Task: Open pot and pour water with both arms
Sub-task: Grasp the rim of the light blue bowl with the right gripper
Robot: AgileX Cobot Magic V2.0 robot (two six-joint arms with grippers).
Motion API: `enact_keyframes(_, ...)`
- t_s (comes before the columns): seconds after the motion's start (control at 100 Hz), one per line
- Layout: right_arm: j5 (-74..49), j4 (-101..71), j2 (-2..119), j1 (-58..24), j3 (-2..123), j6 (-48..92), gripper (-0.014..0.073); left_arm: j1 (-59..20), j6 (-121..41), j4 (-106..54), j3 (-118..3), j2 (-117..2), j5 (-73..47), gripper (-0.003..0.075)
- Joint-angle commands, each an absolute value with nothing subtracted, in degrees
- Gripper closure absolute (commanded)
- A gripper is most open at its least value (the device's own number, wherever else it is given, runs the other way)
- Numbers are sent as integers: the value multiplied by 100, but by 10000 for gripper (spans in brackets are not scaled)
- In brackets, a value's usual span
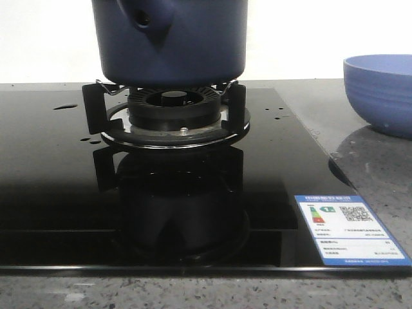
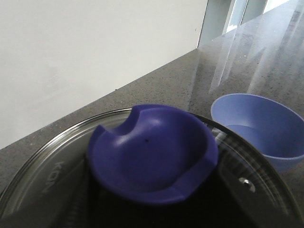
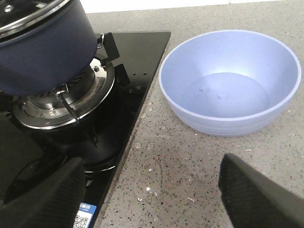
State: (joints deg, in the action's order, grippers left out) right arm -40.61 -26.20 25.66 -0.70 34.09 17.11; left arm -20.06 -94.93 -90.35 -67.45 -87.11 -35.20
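The dark navy pot [image 1: 174, 45] stands on the gas burner [image 1: 174, 106], its handle stub [image 1: 145, 19] facing the front. The glass lid [image 2: 42, 161] is on the pot, steel-rimmed, with a blue dished knob [image 2: 152, 152]. My left gripper [image 2: 152, 216] is right at that knob. Its fingers are lost in the dark blur beneath it, so their state is unclear. My right gripper [image 3: 152, 199] hangs open over the counter beside the cooktop, above a small puddle of water [image 3: 156, 173]. More drops [image 1: 64, 107] lie on the black glass. No gripper shows in the front view.
A lighter blue bowl [image 3: 230, 80] sits on the speckled counter [image 3: 199, 161] to the right of the black glass cooktop [image 1: 58, 187]. Black pot supports [image 1: 93, 106] ring the burner. A label sticker [image 1: 351, 225] marks the cooktop's front right corner. A white wall runs behind.
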Motion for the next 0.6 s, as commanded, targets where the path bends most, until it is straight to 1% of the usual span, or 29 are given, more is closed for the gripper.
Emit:
enact_keyframes(0.0,-3726,-2742,2655,-83,3611,1771,65,-2057,-9446,-9400,-7035,-8531,-3697,429)
enact_keyframes(0.14,-3847,-2742,2692,-83,3611,1771,65,-2047,-9446,-9310,-7172,-8483,-3688,416)
enact_keyframes(0.29,-3946,-2742,2980,-83,3698,1771,65,-1888,-9436,-9310,-7183,-8291,-3643,363)
enact_keyframes(0.36,-3946,-2684,3167,-72,3805,1771,65,-1701,-9381,-9302,-7183,-8201,-3643,344)
enact_keyframes(0.5,-3946,-2527,3702,-72,4162,1693,65,-1240,-9371,-9302,-7183,-7978,-3735,343)
enact_keyframes(0.59,-3954,-2235,4124,-72,4515,1297,65,-907,-9371,-9288,-7183,-7836,-3855,343)
